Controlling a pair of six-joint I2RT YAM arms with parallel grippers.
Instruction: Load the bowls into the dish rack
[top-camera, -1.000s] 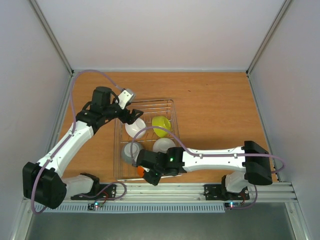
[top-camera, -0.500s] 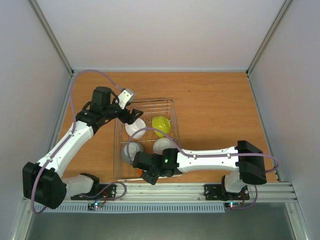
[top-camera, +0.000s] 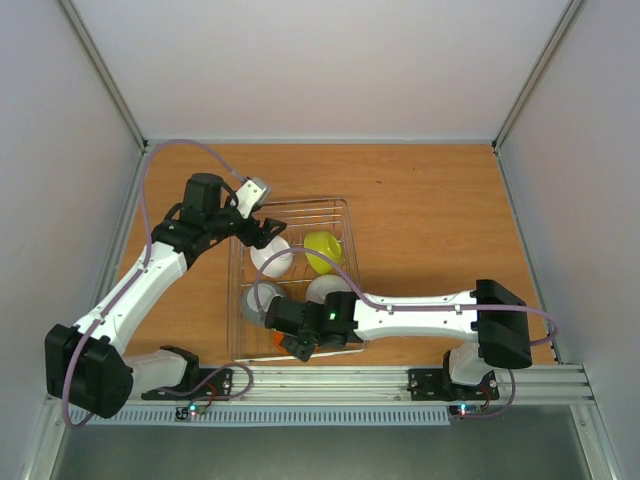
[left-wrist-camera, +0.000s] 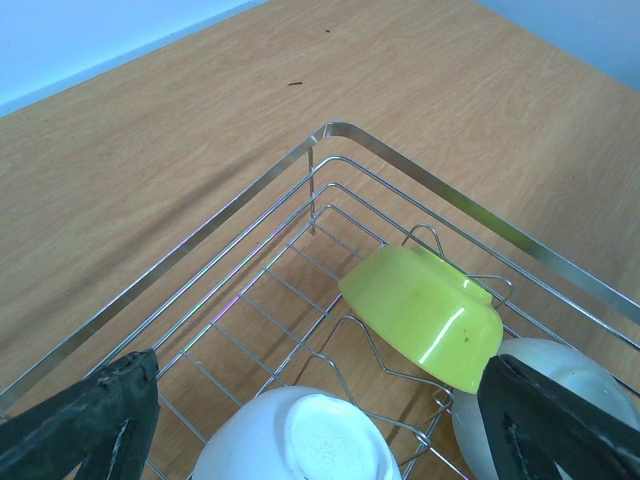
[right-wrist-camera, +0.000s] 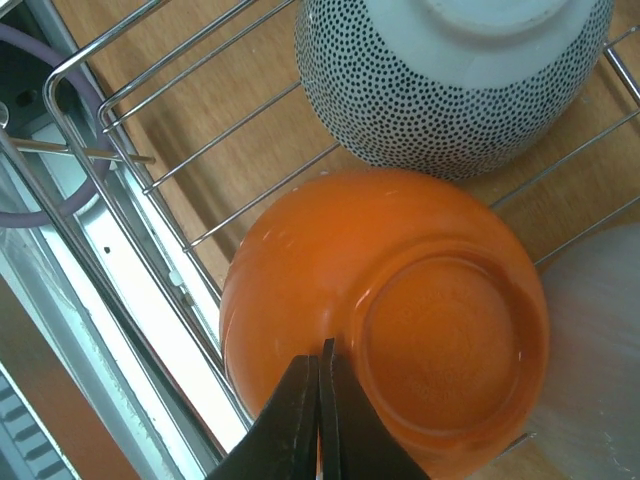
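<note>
5 of 5 bowls (top-camera: 322, 248) sit in the dish rack (top-camera: 340, 205), so loading looks nearly done; right end effector (right-wrist-camera: 320, 350), fingers pressed together, is at the orange bowl (right-wrist-camera: 400, 330) by its near edge, left end effector (left-wrist-camera: 320, 420) hovers spread apart.

The orange bowl (right-wrist-camera: 400, 330) is a plain, glossy orange. The grey bowl (right-wrist-camera: 450, 90) looks grey from above; close up it is white, densely speckled with small black dots, and its base is plain white. The yellow-green bowl (left-wrist-camera: 425, 315) is one bright, even colour. One white bowl (left-wrist-camera: 300, 440) and the other white bowl (left-wrist-camera: 545, 385) are unpatterned. The dish rack (left-wrist-camera: 336, 127) is shiny silver wire. The bench (left-wrist-camera: 150, 130) shows warm brown wood grain with a few dark flecks. The left fingers (left-wrist-camera: 90, 420) and right fingers (right-wrist-camera: 285, 430) are black. The left arm (top-camera: 140, 285) and right arm (top-camera: 420, 312) are white with black joints, and the cable (top-camera: 180, 145) is purple.
</note>
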